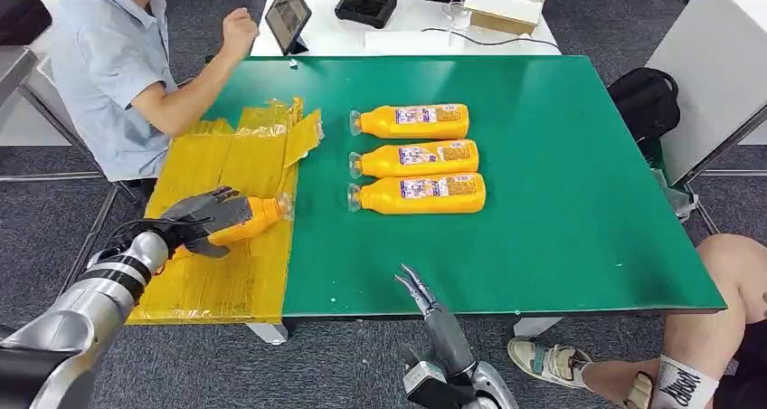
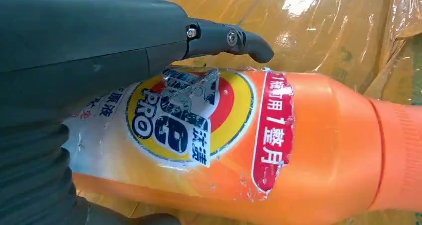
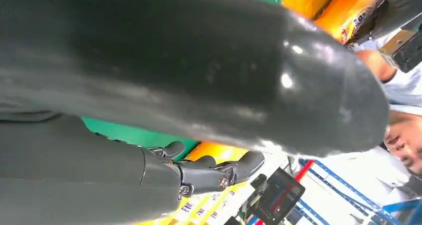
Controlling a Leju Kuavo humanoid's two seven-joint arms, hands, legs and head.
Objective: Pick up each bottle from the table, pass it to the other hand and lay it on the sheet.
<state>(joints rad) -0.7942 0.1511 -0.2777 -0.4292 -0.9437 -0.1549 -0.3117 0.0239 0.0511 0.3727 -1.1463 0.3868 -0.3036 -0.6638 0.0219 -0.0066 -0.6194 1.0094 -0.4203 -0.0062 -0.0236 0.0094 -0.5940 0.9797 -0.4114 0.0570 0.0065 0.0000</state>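
Left hand (image 1: pixel 206 217) grips an orange detergent bottle (image 1: pixel 256 219) lying on its side on the yellow plastic sheet (image 1: pixel 226 165), near the sheet's right edge. Three more orange bottles (image 1: pixel 416 158) lie in a row mid-table on the green table (image 1: pixel 561 174). Right hand (image 1: pixel 418 290) at the near edge holds nothing, fingers apart.

The left robot hand (image 2: pixel 74 85) grips an orange bottle (image 2: pixel 308 150) around its labelled body, lying just above the crinkled yellow sheet (image 2: pixel 318 31).
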